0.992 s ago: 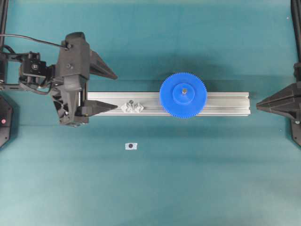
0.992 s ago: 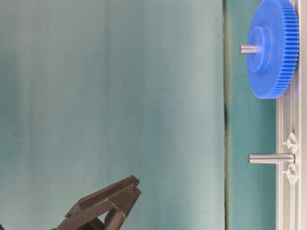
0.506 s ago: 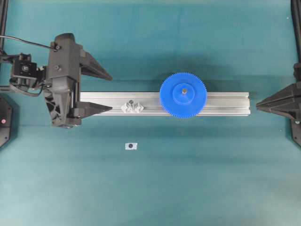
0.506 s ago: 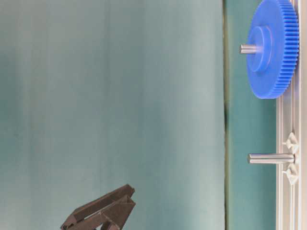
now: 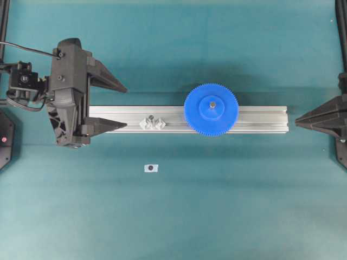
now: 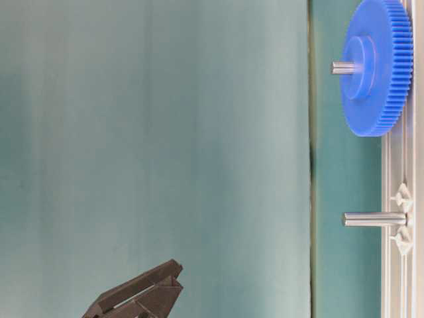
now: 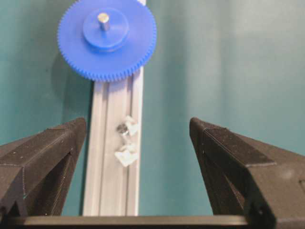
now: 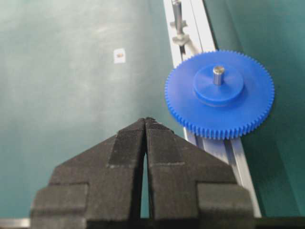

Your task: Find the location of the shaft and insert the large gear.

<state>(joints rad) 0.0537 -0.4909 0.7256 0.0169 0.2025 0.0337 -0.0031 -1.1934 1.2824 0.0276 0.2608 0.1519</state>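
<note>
The large gear (image 5: 211,109), a bright blue toothed disc, lies flat on the aluminium rail (image 5: 260,119). The grey tip of a shaft (image 5: 212,105) pokes up through its hub, which shows clearly in the table-level view (image 6: 343,67) and the right wrist view (image 8: 218,71). A second, bare pin (image 5: 152,118) stands further left between two clear diamond pieces. My left gripper (image 5: 127,107) is open and empty over the rail's left end, its jaws wide apart (image 7: 137,125). My right gripper (image 5: 297,119) is shut and empty, just off the rail's right end (image 8: 145,119).
A small white tag with a dark dot (image 5: 151,168) lies on the teal mat in front of the rail. Black frame parts stand at the far left (image 5: 4,135) and far right (image 5: 341,157) edges.
My left gripper has drawn back to the left, away from the bare pin, staying open. The gear, rail and right gripper have not moved.
</note>
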